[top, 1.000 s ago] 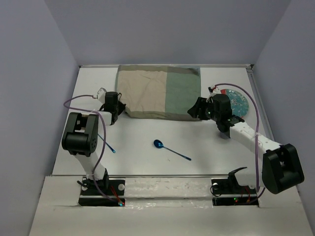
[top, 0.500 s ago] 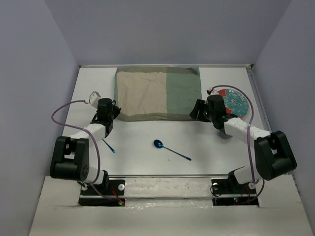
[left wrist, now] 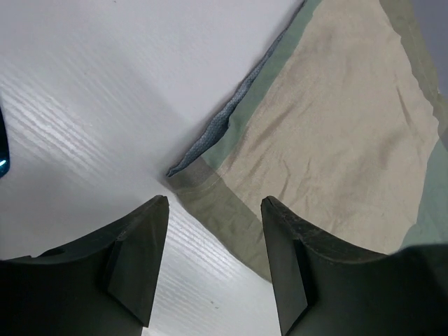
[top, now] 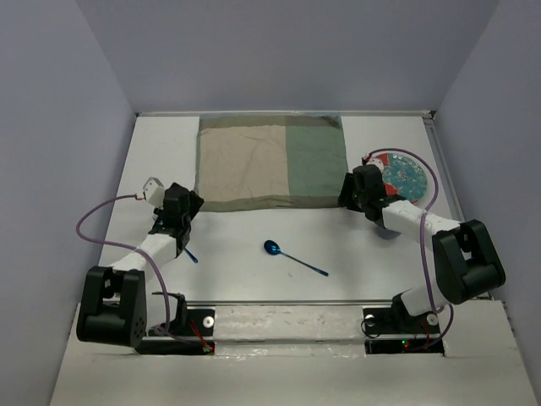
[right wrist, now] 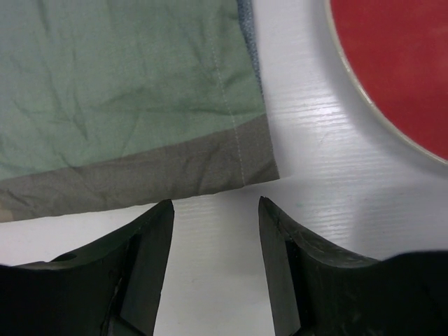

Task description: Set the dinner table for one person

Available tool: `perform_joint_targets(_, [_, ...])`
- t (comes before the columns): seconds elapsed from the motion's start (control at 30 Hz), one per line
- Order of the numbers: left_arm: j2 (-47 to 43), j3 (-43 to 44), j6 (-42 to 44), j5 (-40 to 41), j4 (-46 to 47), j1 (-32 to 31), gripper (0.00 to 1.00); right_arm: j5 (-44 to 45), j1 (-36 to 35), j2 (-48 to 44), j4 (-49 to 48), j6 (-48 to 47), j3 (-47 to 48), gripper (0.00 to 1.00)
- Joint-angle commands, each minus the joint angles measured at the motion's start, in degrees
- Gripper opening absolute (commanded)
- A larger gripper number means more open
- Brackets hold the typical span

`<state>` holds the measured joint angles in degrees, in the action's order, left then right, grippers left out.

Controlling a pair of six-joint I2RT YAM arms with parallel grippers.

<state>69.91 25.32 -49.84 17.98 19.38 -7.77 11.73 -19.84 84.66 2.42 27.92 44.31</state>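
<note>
Your left gripper point(left wrist: 213, 204) and right gripper point(right wrist: 215, 203) both have the jaws open and empty. Each one is low over the tabletop point(top: 245, 283), just off a near corner of the placemat point(top: 270, 165), which lies flat at the far middle. The plate point(top: 406, 178) sits just beside the right gripper, on its right, so I judge the right arm is the nearer one for it. The spoon point(top: 292, 258) lies between the arms, its long axis slanting from bowl at far-left to handle at near-right.

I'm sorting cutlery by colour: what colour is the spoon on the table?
The spoon is metallic blue, bowl and handle alike; the top external view shows it best.
</note>
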Motion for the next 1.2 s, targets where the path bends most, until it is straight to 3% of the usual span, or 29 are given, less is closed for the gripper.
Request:
perform_joint_targets(0.0, [-0.05,-1.24,0.36,2.07,0.13,0.12,0.66,6.54,0.24,0.76,-0.39,0.12,2.7,0.55])
perform_joint_targets(0.07, [1.89,-0.37,1.06,0.75,-0.39,0.04,0.66,8.04,0.24,2.25,0.92,-0.06,4.37,0.51])
perform_joint_targets(0.23, [3.39,-3.26,-0.6,0.92,2.67,-0.23,0.66,5.25,0.24,3.57,1.54,0.64,4.73,0.52])
perform_joint_targets(0.47, [9.09,-0.28,-2.88,1.27,7.51,-0.14,0.63,5.32,0.24,6.92,0.93,1.78,6.13,0.52])
perform_joint_targets(0.7, [12.88,0.25,-3.86,0.57,10.94,0.12,0.44,7.34,0.24,8.76,0.4,2.49,6.22,0.47])
perform_joint_targets(0.83, [13.5,0.52,-3.77,0.66,11.73,0.12,0.42,7.61,0.24,10.26,0.13,2.49,6.75,0.33])
perform_joint_targets(0.87, [13.85,0.52,-3.59,0.57,12.0,0.21,0.41,7.44,0.24,10.52,-0.13,2.57,6.84,0.24])
perform_joint_targets(0.9, [13.94,0.61,-3.51,0.22,12.17,0.21,0.38,7.17,0.24,10.61,-0.3,2.58,6.75,0.2])
perform_joint_targets(0.93, [14.11,0.61,-3.33,-0.13,12.79,0.47,0.23,7.0,0.24,10.52,-0.48,2.66,6.66,0.17])
perform_joint_targets(1.0, [14.46,0.61,-3.15,-0.84,13.32,0.56,0.13,6.82,0.24,10.35,-0.74,2.58,6.4,0.09])
perform_joint_targets(1.03, [14.47,0.61,-2.98,-1.01,13.58,0.65,0.0,6.99,0.24,10.09,-0.83,2.49,6.31,0.02])
perform_joint_targets(1.17, [10.88,-0.79,-1.14,-0.67,12.79,0.65,0.0,6.12,0.24,7.54,-1.18,2.57,4.73,0.0])
